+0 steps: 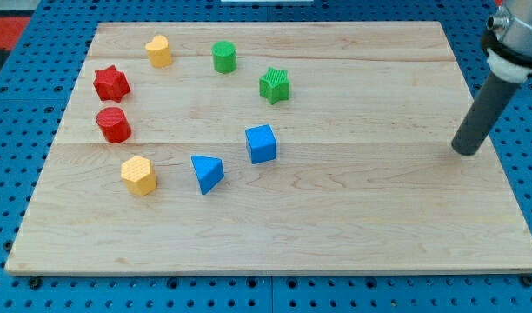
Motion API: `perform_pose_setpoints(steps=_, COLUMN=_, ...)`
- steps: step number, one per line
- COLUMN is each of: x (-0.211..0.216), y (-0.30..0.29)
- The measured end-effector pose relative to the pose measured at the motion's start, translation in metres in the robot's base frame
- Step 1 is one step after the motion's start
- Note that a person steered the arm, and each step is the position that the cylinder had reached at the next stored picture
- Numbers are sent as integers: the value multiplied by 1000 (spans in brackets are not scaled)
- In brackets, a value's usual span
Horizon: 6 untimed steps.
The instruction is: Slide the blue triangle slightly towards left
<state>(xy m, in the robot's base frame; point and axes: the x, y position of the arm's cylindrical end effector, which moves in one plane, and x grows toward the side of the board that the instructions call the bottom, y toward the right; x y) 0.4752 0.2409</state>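
The blue triangle (208,172) lies on the wooden board (353,217), a little left of centre and towards the view's bottom. A blue cube (261,143) sits just up and right of it. My tip (464,151) rests on the board near its right edge, far to the right of the blue triangle and touching no block.
A yellow hexagon block (139,176) lies left of the triangle. A red cylinder (114,125) and a red star (111,83) sit at the left. A yellow heart-like block (159,50), a green cylinder (224,57) and a green star (275,85) sit along the top.
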Motion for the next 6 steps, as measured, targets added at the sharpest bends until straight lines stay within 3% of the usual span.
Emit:
perform_pose_setpoints(steps=2, x=76, y=-111)
perform_pose_setpoints(steps=6, x=29, y=-213)
